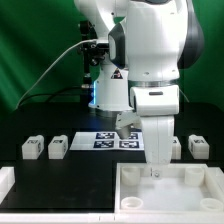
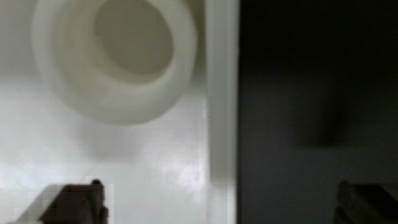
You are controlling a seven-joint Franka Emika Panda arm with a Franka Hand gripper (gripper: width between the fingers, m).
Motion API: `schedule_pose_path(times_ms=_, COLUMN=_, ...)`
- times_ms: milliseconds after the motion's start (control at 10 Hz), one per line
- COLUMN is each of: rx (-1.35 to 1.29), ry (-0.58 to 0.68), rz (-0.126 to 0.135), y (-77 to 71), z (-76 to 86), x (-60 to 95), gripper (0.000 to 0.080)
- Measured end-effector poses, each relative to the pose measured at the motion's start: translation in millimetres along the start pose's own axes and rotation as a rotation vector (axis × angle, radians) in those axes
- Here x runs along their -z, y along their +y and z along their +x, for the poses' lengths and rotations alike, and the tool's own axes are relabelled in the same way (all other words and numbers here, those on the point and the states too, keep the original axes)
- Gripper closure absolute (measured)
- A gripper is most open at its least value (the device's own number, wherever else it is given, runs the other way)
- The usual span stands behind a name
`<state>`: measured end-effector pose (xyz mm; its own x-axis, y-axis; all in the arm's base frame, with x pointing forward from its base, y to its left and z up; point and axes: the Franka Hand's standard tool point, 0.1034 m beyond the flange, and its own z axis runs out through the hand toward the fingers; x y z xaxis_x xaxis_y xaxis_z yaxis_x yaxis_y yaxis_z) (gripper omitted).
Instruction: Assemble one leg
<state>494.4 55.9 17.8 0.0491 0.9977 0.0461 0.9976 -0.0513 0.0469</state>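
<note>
A: Nearest to us, what's in the way?

B: The large white square part point(image 1: 165, 186) fills the front on the exterior view's right. The gripper point(image 1: 153, 172) stands over its back rim, and no leg stands there under the hand.

A: Is the gripper holding it?

B: No. In the wrist view the two dark fingertips point(image 2: 75, 203) stand wide apart with nothing pinched between them; only a pale surface with a round socket point(image 2: 121, 50) lies ahead. The jaws are spread.

A: How would a leg handle?

B: I judge it light, stiff, hard plastic with smooth faces, so somewhat slippery. A grip across two flat opposite faces, near the middle of its length, looks safest; a hold near the end could let it tip.

A: And farther back?

B: The marker board point(image 1: 108, 140) lies flat behind the part. Spare legs sit in a row: two at the exterior view's left point(image 1: 44, 148), two at the right point(image 1: 198, 146). Beyond is the green curtain point(image 1: 40, 50).
</note>
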Motion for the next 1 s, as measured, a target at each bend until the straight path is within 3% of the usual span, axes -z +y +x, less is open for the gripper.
schedule_pose_path(times_ms=300, rx=-0.025, ry=0.001, rz=-0.003, y=1.0, z=0.2, x=1.6, gripper=0.0151)
schedule_pose_path(times_ms=400, rx=-0.094, ry=0.001, rz=-0.023, y=5.3, z=3.2, x=14.2, gripper=0.0151)
schedule_pose_path(times_ms=500, rx=-0.134, ry=0.002, rz=-0.042, y=3.7, z=11.2, x=28.9, gripper=0.0151)
schedule_pose_path(times_ms=800, rx=-0.529, ry=0.025, rz=-0.059, y=-4.6, z=43.0, x=49.1, gripper=0.0151)
schedule_pose_path(times_ms=1000, rx=-0.689, ry=0.037, rz=-0.049, y=-5.4, z=42.2, x=46.4, gripper=0.0151)
